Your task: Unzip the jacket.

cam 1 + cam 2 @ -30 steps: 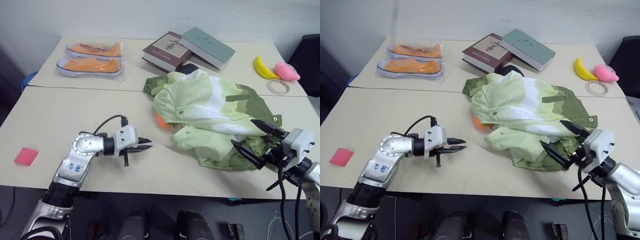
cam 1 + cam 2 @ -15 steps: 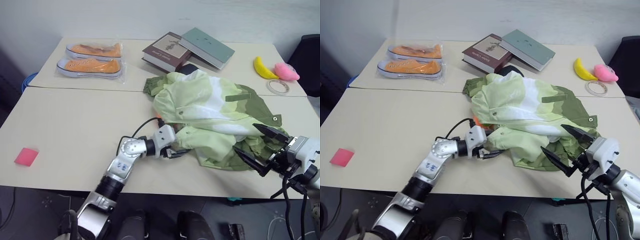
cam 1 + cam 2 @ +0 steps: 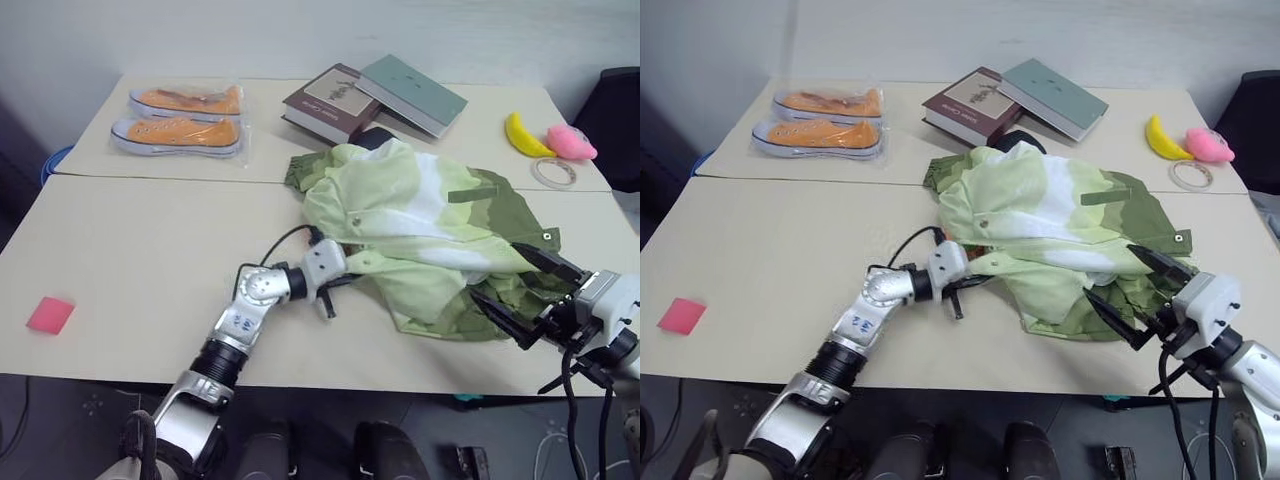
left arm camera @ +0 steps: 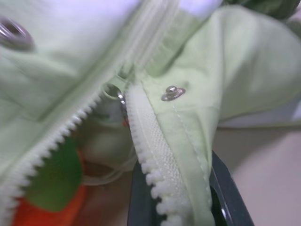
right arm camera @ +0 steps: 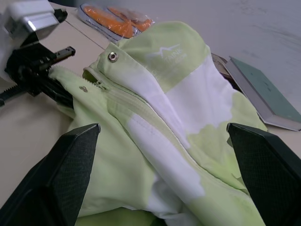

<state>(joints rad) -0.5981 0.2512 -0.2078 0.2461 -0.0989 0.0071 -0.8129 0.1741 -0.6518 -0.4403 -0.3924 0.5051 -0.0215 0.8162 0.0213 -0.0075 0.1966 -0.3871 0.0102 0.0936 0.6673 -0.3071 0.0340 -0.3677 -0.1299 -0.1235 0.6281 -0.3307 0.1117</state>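
The jacket point(image 3: 420, 225), in pale lime, white and olive blocks, lies crumpled on the right half of the near table. My left gripper point(image 3: 344, 279) is at its left front edge, shut on the jacket's zipper edge. In the left wrist view the white zipper teeth point(image 4: 150, 155) and the lime flap with a silver snap point(image 4: 171, 92) run down between the dark fingers point(image 4: 141, 197), and the metal zipper pull point(image 4: 116, 92) sits just beyond them. My right gripper point(image 3: 493, 270) stands open at the jacket's right front side, above the fabric, with nothing between its spread fingers point(image 5: 61, 169).
Orange shoes in a plastic wrap point(image 3: 180, 118) and two books point(image 3: 375, 95) lie on the far table. A banana point(image 3: 523, 135), a pink toy point(image 3: 572, 142) and a tape ring point(image 3: 553, 172) sit at the far right. A pink card point(image 3: 50, 314) lies near left. Something orange point(image 4: 28, 212) shows under the jacket.
My left arm swung right from the bare table to the jacket's edge and its gripper closed on the zipper edge. The right gripper stayed open in place.
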